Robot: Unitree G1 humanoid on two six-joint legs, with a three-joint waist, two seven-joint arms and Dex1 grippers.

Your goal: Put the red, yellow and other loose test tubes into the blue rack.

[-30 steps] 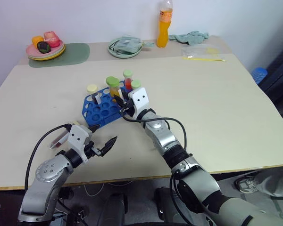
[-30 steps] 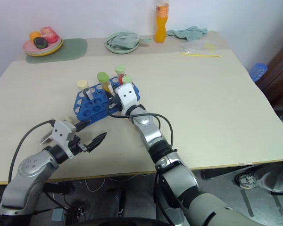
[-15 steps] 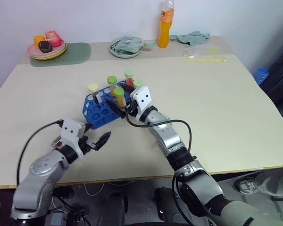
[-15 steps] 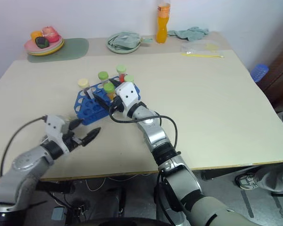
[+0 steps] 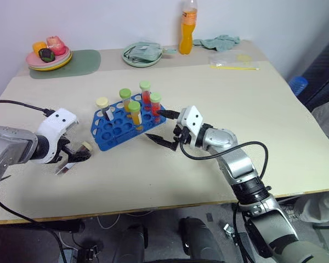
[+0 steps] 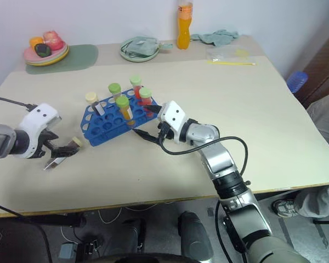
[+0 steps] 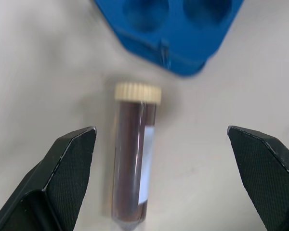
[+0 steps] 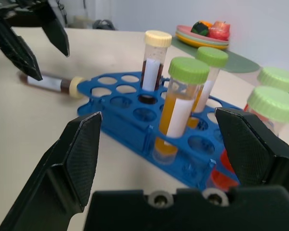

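Note:
The blue rack (image 5: 116, 129) stands mid-table and holds several upright test tubes: one cream-capped dark one (image 5: 103, 106), two green-capped yellow ones (image 5: 134, 112) and green-capped red ones (image 5: 155, 104). A loose dark brown test tube (image 7: 132, 159) with a cream cap (image 5: 86, 147) lies flat on the table just left of the rack. My left gripper (image 5: 74, 156) hovers over it, open, fingers either side of it without touching. To the right of the rack my right gripper (image 5: 163, 127) is open and empty, pointing at the rack (image 8: 135, 125).
At the table's far edge are a plate of fruit (image 5: 48, 55) on a green mat (image 5: 79, 60), a bowl with a cloth (image 5: 142, 53), an orange bottle (image 5: 188, 30), a rag (image 5: 222, 43) and a plastic bag (image 5: 233, 60). A blue stool (image 5: 297, 84) stands off the right side.
My right gripper opened, left a yellow tube standing in the rack and drew back to the right. My left gripper swung left and tipped down over the loose dark tube.

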